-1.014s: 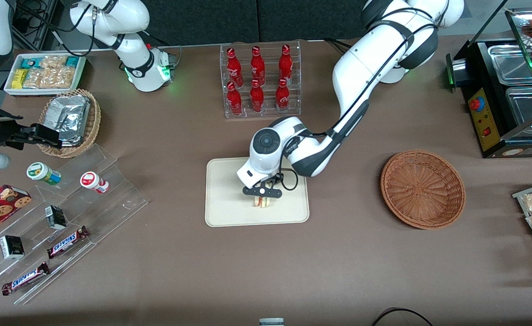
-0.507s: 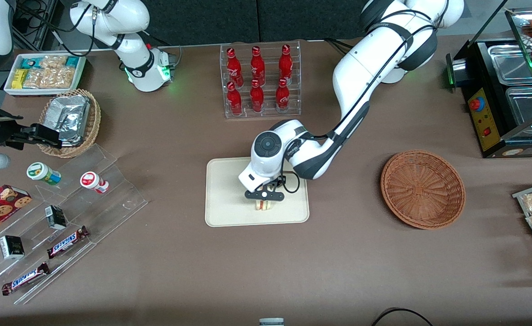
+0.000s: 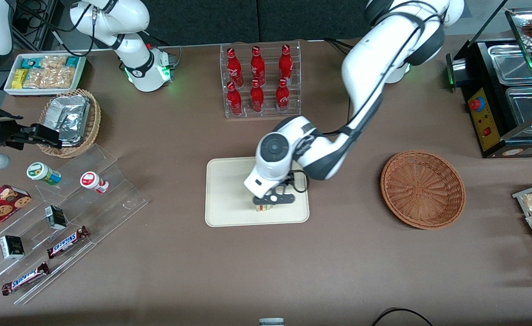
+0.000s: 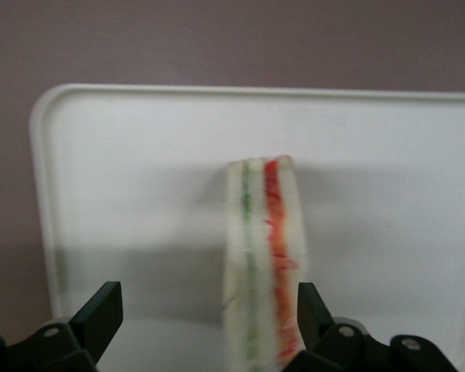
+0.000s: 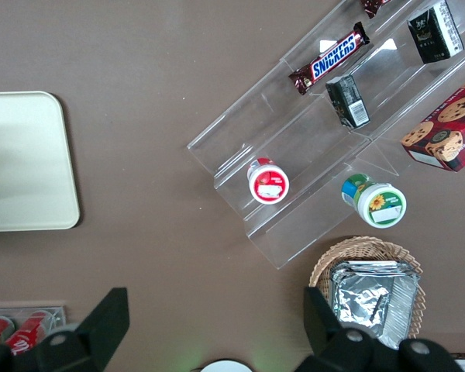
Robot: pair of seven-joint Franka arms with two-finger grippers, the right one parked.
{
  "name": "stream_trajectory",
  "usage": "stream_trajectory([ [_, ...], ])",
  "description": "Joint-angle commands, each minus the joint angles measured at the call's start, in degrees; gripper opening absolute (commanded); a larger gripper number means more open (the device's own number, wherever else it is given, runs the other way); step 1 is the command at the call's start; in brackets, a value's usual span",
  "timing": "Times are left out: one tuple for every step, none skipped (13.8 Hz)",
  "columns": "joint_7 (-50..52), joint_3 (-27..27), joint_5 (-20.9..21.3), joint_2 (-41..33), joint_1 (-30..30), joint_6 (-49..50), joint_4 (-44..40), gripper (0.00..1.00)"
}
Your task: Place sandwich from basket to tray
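The sandwich (image 4: 263, 263) stands on edge on the cream tray (image 4: 139, 194), its green and red filling lines showing. My left gripper (image 4: 208, 310) hangs over it, open, with the jaws spread wide. One finger is right beside the bread's red-filling side and the other stands well clear. From the front, the gripper (image 3: 273, 199) covers most of the sandwich (image 3: 263, 208), which sits around the middle of the tray (image 3: 230, 190). The reddish-brown basket (image 3: 422, 188) holds nothing and lies toward the working arm's end of the table.
A clear rack of red bottles (image 3: 260, 81) stands farther from the front camera than the tray. A clear stepped stand with snacks (image 3: 67, 213) and a tan basket of foil packets (image 3: 69, 120) lie toward the parked arm's end. A black food warmer (image 3: 510, 90) stands near the basket.
The wrist has risen and drifted slightly toward the basket. The sandwich stays where it was on the tray.
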State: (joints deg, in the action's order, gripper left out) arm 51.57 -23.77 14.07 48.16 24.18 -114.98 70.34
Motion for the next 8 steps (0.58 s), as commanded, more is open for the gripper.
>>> stream_trajectory([
  [-5.3,-1.8,-4.4,-8.0,-6.7,4.3,6.2,0.99],
  [-8.2,-1.8,-6.0,-10.7,-8.8,6.2,8.4,0.99],
  [-10.5,-1.8,-6.3,-13.6,-10.6,6.7,11.4,0.99],
  [-12.4,-1.8,-6.3,-16.7,-12.9,6.3,15.7,0.99],
  [-14.1,-1.8,-6.3,-19.6,-15.5,5.9,19.5,0.99],
  [-16.7,-1.8,-6.3,-22.5,-18.0,5.3,23.4,0.98],
  [-20.0,-1.8,-6.4,-25.4,-21.1,4.2,27.3,0.97],
  [-23.4,-1.9,-6.5,-27.8,-23.9,3.0,30.6,0.97],
])
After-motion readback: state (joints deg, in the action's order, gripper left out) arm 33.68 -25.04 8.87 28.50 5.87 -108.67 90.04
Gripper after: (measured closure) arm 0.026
